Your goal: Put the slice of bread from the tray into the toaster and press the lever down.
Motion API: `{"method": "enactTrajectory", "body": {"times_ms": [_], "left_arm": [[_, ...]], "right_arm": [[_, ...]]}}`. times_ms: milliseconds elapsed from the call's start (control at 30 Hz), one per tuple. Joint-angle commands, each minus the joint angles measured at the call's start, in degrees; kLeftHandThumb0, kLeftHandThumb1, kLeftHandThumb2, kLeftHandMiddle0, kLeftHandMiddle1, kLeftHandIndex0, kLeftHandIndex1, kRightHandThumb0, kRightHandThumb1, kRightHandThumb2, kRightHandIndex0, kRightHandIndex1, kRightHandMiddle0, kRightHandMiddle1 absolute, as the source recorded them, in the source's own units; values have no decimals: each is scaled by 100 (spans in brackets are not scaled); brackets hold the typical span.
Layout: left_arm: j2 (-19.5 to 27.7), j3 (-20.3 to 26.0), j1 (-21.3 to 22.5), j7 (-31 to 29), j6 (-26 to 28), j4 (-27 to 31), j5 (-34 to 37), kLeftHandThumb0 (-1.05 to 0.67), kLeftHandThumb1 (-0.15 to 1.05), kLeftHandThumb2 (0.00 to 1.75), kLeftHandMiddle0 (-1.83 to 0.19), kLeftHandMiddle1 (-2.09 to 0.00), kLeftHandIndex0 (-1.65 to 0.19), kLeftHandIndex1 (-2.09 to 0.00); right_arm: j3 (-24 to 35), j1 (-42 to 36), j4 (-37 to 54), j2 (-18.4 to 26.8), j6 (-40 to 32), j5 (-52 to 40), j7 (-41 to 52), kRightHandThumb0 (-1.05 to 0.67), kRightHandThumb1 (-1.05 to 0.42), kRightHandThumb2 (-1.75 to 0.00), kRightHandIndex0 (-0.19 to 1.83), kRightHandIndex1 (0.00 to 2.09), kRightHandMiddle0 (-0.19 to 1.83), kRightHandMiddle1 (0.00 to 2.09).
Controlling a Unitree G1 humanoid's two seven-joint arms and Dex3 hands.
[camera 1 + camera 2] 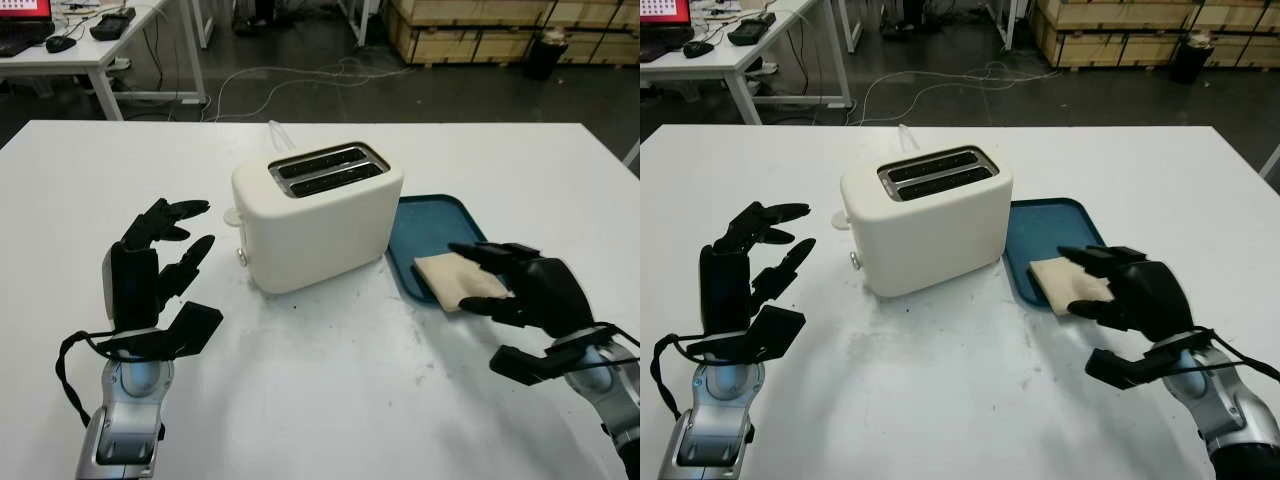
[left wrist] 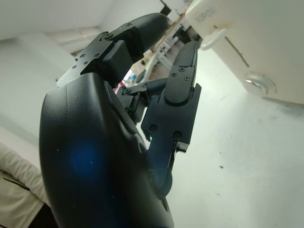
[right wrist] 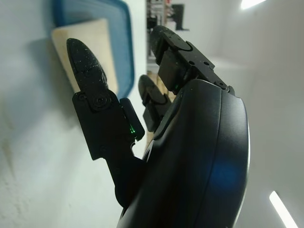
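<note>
right hand (image 1: 520, 285) open, empty, hovering over the bread (image 1: 455, 279), partly hiding it on the tray (image 1: 430, 225). left hand (image 1: 160, 265) open beside toaster (image 1: 315, 215), slots empty.

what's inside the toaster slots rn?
Both slots of the toaster look dark, no bread sticking out; deeper inside can't be seen. The bread slice lies on the tray, right hand open over it. Left hand open beside the toaster.
</note>
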State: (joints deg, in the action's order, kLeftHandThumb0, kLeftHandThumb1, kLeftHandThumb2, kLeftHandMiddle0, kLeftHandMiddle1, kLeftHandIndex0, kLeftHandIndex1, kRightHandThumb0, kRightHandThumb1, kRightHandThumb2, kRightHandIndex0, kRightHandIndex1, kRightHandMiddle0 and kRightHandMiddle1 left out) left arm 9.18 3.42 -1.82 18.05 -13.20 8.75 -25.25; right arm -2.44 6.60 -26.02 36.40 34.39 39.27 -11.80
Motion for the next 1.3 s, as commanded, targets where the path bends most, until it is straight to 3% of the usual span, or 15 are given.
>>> {"method": "enactTrajectory", "body": {"times_ms": [0,267,467,800,1267], "left_arm": [[-8,-15,36,-3,-77,-27,36,-27,92,2,-48,-128,-64,-63],[14,4,27,5,-81,-21,23,-28,92,3,-48,-128,-63,-63],[17,0,35,48,-149,-89,6,-27,92,4,-47,-129,-64,-63],[-25,-13,30,6,-126,-73,58,-25,92,3,-48,-130,-64,-62],[-28,11,12,38,-69,-36,-2,-25,92,4,-47,-127,-63,-61]], "right_arm": [[-157,165,-124,69,-117,97,-35,-56,-71,0,46,4,47,0],[-486,158,135,265,-513,263,237,-72,-70,0,36,0,38,0],[-363,-53,719,566,-810,25,824,-91,-74,-1,27,0,29,0],[70,-335,1644,798,-1228,-47,1163,-90,-69,0,22,1,25,0],[-431,-31,1279,780,-1312,274,1248,-78,-71,-1,21,1,24,0]]}}
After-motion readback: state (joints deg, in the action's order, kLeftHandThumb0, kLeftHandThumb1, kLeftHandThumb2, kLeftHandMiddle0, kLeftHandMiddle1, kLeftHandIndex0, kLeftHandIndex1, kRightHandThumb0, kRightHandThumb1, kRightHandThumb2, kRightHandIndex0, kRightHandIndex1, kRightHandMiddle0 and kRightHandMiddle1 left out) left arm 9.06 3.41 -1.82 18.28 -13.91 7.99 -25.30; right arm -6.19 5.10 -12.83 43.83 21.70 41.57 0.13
